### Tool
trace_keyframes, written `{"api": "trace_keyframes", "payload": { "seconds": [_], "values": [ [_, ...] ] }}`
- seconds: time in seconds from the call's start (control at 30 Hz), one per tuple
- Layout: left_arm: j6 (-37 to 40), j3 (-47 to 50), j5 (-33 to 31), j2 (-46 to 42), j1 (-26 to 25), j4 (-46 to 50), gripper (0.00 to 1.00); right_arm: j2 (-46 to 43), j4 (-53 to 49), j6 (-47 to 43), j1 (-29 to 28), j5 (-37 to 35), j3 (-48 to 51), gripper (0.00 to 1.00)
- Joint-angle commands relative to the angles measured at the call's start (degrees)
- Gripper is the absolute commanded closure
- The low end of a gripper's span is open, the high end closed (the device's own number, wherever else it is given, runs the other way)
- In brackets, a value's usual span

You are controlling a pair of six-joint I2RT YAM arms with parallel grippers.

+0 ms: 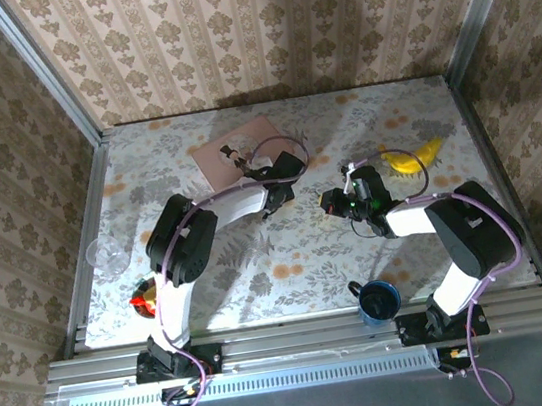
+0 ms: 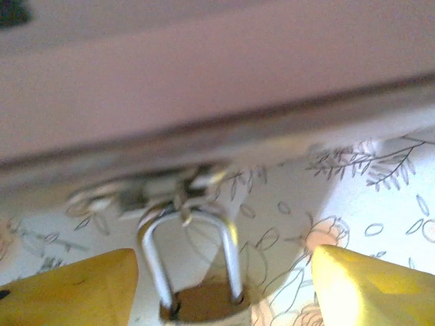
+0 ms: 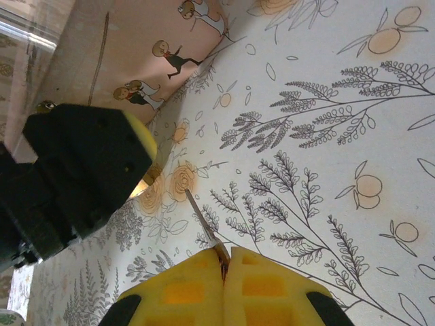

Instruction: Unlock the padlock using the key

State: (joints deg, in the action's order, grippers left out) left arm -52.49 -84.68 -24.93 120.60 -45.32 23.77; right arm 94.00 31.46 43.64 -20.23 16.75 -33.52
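The padlock [image 2: 204, 302] hangs from the metal latch on the near side of the pink box [image 2: 204, 88], brass body nearest me and silvery shackle [image 2: 230, 251] pointing at the box. My left gripper [image 2: 224, 265] straddles it, open, with a yellow finger [image 2: 68, 288] on each side and a gap to the body. Seen from above, the left gripper [image 1: 270, 181] sits at the box's [image 1: 234, 153] near corner. My right gripper [image 3: 225, 255] is shut on the key [image 3: 204, 217], whose thin blade points toward the left gripper's black body [image 3: 81, 170]. The right gripper [image 1: 334, 202] hovers to the left gripper's right.
A yellow banana [image 1: 416, 155] lies at the back right. A blue mug [image 1: 377, 299] stands near the front edge by the right arm's base. At the left edge are a clear cup [image 1: 109, 256] and a red object [image 1: 144, 302].
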Motion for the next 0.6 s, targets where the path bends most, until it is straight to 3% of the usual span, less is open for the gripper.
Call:
{"api": "trace_keyframes", "payload": {
  "seconds": [0.0,0.57],
  "values": [
    [2.18,-1.75,1.18,2.28,0.86,-0.25,0.35,-1.22,0.06,-0.15,0.26,-0.76,0.25,1.0],
    [-2.97,0.66,0.9,1.12,-0.29,2.71,0.52,0.82,1.75,0.98,0.28,0.03,-0.06,1.0]
  ]
}}
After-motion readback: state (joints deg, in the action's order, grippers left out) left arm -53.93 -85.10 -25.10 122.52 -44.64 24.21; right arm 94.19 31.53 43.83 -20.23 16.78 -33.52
